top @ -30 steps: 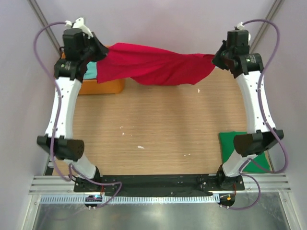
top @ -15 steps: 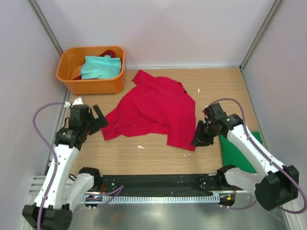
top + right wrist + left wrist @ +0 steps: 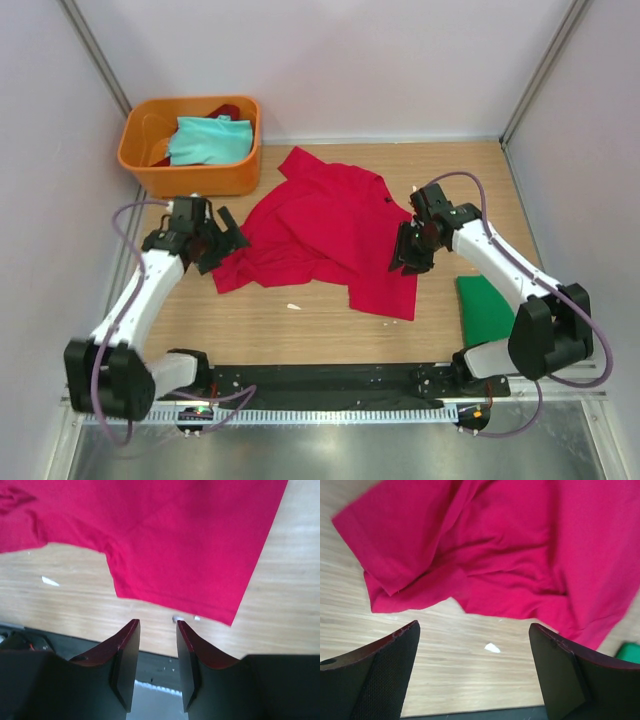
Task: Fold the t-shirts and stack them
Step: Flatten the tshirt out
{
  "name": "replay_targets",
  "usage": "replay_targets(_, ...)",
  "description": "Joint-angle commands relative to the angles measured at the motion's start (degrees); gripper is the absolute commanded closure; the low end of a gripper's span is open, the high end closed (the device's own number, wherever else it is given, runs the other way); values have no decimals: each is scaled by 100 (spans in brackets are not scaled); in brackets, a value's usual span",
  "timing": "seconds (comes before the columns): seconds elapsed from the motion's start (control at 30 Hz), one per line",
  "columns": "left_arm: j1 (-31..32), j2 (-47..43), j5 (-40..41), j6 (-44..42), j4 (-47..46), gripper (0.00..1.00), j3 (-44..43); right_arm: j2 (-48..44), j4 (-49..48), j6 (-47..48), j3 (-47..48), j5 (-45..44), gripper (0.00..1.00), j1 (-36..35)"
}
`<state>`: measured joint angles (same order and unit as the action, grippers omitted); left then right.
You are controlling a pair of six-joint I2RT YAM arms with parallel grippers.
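At the far left, a smooth orange plastic tub (image 3: pixel 135 160) holds a crumpled pale teal t-shirt (image 3: pixel 208 140). The left arm bends low over the wood-grain table (image 3: pixel 300 325). Its left tool (image 3: pixel 222 240) is spread wide and empty, just beside the left edge of the red t-shirt (image 3: pixel 320 230). That soft, matte shirt lies rumpled and unfolded mid-table. The right tool (image 3: pixel 408 256) hovers over the shirt's right hem, jaws slightly parted, gripping nothing. A dark green t-shirt (image 3: pixel 485 310) lies flat and folded near the right arm's base.
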<state>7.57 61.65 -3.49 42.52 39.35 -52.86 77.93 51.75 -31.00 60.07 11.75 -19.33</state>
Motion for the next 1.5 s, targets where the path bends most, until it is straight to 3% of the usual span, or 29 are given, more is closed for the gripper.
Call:
replay_targets(0.0, 216, 847, -706, -209, -77, 9, -137, 222, -182, 279, 356, -419, 58, 174)
replay_targets(0.17, 824, 1786, -153, -709, -279, 16, -417, 258, -569, 367, -250, -103, 57, 658)
replay_targets(0.37, 1264, 2904, 865, -1237, -60, 11, -1076, 591, -754, 551, -365, 126, 57, 756)
replay_targets(0.57, 1651, 3064, 2861, -1107, 495, 17, -1403, 609, -780, 596, -312, 231, 57, 756)
replay_targets(0.97, 1660, 4012, 3100, -1036, 907, 13, -1719, 302, -666, 701, -487, 354, 57, 756)
replay_targets(1.07, 1660, 3847, 3073, -965, 907, 16, -1509, 91, -657, 718, -628, 354, 57, 756)
replay_targets(1.23, 1668, 2759, 3328, -545, 969, 38, -938, -137, -701, 710, -909, 442, 57, 756)
replay_targets(1.4, 1686, 1510, 2855, 298, 1092, 41, 160, -191, -789, 692, -1015, 583, 57, 756)
replay_targets(1.47, 1686, 939, 2260, 972, 1110, 42, 695, -182, -841, 683, -1006, 601, 57, 764)
